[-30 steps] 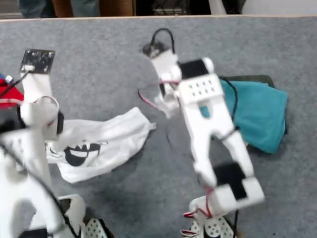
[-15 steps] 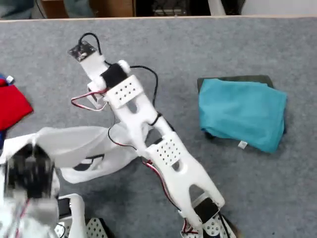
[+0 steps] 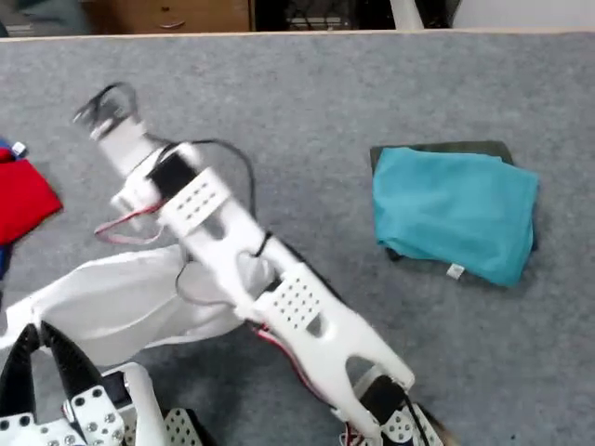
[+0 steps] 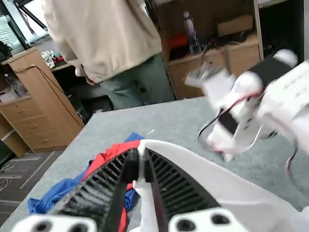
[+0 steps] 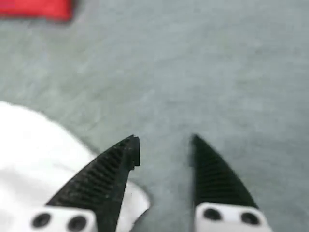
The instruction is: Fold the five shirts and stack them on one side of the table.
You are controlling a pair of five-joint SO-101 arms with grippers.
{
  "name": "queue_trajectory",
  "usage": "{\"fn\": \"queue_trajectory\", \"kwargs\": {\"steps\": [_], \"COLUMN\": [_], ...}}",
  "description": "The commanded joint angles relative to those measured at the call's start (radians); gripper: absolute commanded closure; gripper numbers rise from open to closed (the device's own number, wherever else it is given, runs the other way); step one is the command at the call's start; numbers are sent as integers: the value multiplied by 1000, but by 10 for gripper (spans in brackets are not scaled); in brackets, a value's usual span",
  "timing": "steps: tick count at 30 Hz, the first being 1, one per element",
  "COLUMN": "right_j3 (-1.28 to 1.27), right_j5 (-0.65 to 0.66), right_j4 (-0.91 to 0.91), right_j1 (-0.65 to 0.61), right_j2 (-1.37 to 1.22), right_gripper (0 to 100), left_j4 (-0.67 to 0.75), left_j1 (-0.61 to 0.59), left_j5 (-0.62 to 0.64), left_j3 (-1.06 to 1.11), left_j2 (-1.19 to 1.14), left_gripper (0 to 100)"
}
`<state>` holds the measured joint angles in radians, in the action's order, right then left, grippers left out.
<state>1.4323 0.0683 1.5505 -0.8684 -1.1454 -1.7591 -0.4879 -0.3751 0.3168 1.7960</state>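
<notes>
My left jaws are clamped on an edge of the white shirt, which sprawls over the desk's near-left part. My right jaws gape, empty, just beside it. At the right, a teal shirt lies folded atop a dark one — a red shirt sits at the left edge.

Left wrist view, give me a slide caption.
Left gripper shut on the white shirt; red shirt and blue shirt behind.

site: workshop | seen: wooden drawer unit, cluttered shelving, box

Grey table; teal shirt, red shirt
</notes>
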Motion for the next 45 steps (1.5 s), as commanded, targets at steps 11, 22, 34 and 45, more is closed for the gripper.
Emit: {"fn": "queue_trajectory", "kwargs": {"steps": [11,22,34,45], "right_j3": [-341,-456,-286,-670], "right_j5": [288,431,345,351], "right_j4": [216,209,216,216], "right_j1": [-130,-98,233,539], "right_j2": [101,77,154,420], "right_gripper": [733,956,986,986], "left_j4": [0,2,81,278], "left_j1": [-4,-5,-5,-7], "left_j5": [11,14,12,8], "left_j3": [140,236,401,522], "left_j2": [0,-2,-2,-222], "left_gripper": [971,971,971,971]}}
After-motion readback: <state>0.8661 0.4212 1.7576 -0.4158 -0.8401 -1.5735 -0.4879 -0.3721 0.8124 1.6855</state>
